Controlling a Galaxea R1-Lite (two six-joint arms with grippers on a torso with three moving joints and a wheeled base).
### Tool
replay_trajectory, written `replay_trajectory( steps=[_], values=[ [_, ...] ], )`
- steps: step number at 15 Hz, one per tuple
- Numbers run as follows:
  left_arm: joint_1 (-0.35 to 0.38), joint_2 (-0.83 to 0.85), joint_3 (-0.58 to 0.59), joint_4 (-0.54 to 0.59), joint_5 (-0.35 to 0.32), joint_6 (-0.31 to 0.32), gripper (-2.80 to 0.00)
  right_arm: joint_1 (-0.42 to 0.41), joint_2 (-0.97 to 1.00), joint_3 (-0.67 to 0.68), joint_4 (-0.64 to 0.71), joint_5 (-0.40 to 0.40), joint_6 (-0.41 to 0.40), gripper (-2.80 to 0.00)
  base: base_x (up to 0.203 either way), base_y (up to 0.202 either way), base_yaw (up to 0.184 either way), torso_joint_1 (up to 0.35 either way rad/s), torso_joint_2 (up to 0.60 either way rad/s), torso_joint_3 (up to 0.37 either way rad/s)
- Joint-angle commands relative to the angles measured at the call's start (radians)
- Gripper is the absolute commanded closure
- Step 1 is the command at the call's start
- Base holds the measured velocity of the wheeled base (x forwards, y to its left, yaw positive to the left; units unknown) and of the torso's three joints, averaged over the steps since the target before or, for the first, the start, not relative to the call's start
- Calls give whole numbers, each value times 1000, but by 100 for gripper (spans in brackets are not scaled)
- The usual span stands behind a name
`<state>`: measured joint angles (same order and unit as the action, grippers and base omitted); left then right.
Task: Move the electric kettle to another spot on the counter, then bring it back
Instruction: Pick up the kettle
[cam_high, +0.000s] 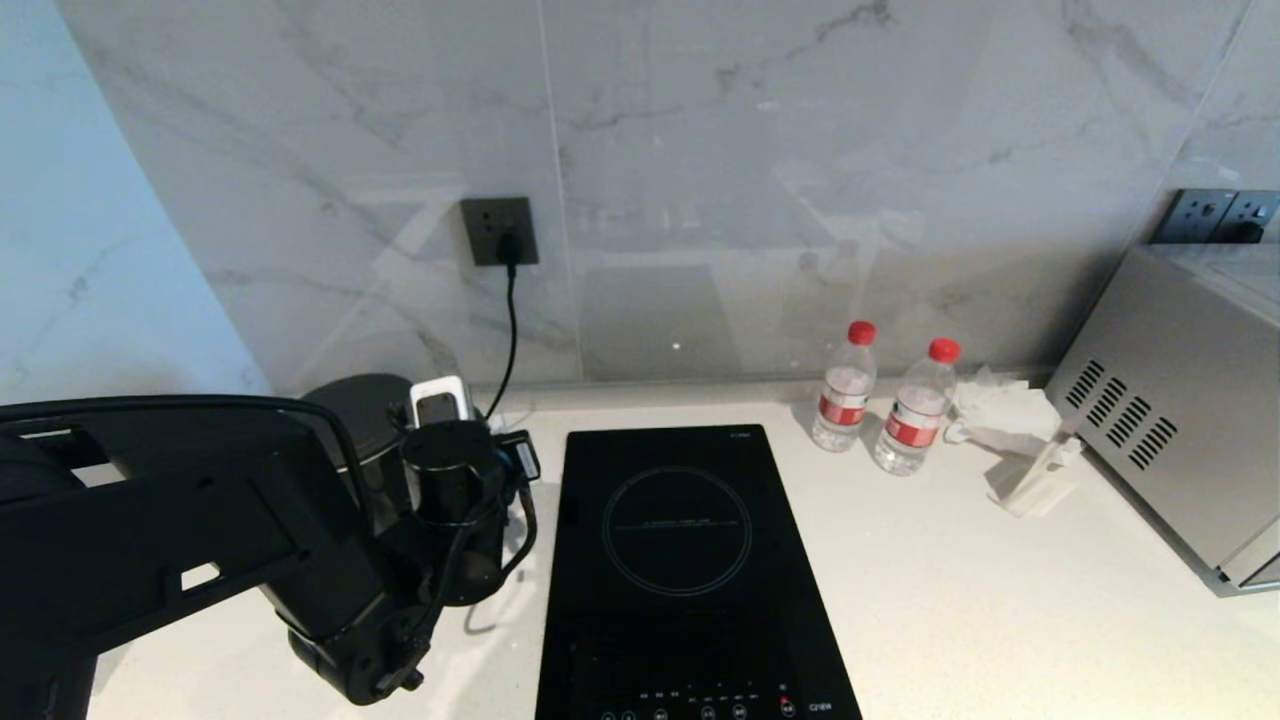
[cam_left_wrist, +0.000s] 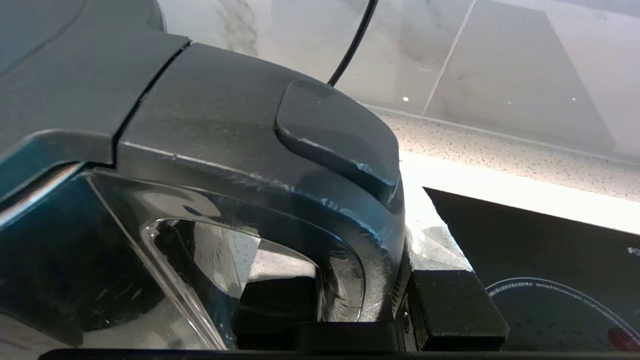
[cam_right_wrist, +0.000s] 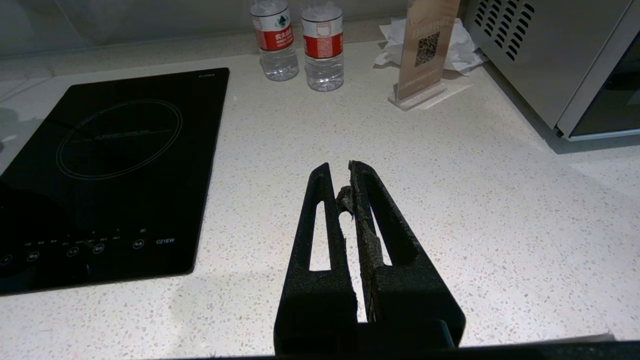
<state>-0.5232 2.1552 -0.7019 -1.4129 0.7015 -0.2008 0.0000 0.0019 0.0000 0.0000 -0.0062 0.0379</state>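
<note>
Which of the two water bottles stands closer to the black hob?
The left bottle, set nearer the wall; the other bottle stands beside the crumpled tissue, farther from the hob.

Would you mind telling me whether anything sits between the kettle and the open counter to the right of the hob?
The black hob lies flush between the electric kettle, held in the left tool, and that counter. Nothing upright blocks it.

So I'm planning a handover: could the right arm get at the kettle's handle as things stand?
Probably not. The left gripper is clamped on the electric kettle by its handle, and the left arm covers that side. The right gripper hangs shut over bare counter, the hob between.
</note>
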Motion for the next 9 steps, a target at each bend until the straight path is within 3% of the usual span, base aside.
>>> replay_trajectory(
  steps=[1, 9],
  values=[
    [0, -9, -5, -11, 4, 7, 0, 0, 0, 0, 0, 0, -1, 0, 0, 0, 0, 0, 0, 0],
    [-3, -67, -10, -9, 4, 75, 0, 0, 0, 0, 0, 0, -1, 0, 0, 0, 0, 0, 0, 0]
  ],
)
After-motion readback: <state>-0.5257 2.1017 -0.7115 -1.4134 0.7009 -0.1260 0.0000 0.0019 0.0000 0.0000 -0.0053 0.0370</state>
